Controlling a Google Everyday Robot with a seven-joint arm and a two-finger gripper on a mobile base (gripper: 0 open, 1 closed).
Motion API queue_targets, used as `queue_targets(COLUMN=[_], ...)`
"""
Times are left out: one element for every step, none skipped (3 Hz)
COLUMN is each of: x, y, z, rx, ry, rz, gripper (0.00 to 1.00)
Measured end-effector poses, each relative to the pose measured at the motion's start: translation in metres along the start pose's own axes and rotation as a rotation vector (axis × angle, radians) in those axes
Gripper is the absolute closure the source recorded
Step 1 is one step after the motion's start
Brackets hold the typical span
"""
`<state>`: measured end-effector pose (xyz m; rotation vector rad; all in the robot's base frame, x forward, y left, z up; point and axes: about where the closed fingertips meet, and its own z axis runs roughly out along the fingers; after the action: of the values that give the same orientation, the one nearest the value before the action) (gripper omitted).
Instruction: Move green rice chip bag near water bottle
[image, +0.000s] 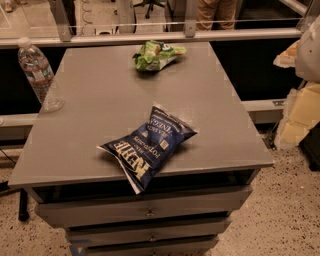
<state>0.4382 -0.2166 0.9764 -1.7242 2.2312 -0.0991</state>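
Note:
The green rice chip bag (157, 54) lies at the far middle of the grey table (100, 100). The water bottle (37, 72) stands upright at the table's far left edge, well apart from the bag. Pale arm parts with my gripper (299, 107) hang at the right edge of the camera view, off the table's right side and far from both things. It holds nothing that I can see.
A larger dark-blue chip bag (150, 147) lies near the table's front edge, partly overhanging it. Drawers (145, 212) sit under the tabletop. A rail and glass partition (150, 35) run behind the table. Speckled floor lies to the right.

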Motion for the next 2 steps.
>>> queue_targets(x=[0.0,-0.009], y=[-0.001,-0.024], z=[0.0,0.012], rx=[0.003,0.052], ry=[-0.001,-0.05], rz=[-0.001,-0.008], gripper=[0.0,0.0])
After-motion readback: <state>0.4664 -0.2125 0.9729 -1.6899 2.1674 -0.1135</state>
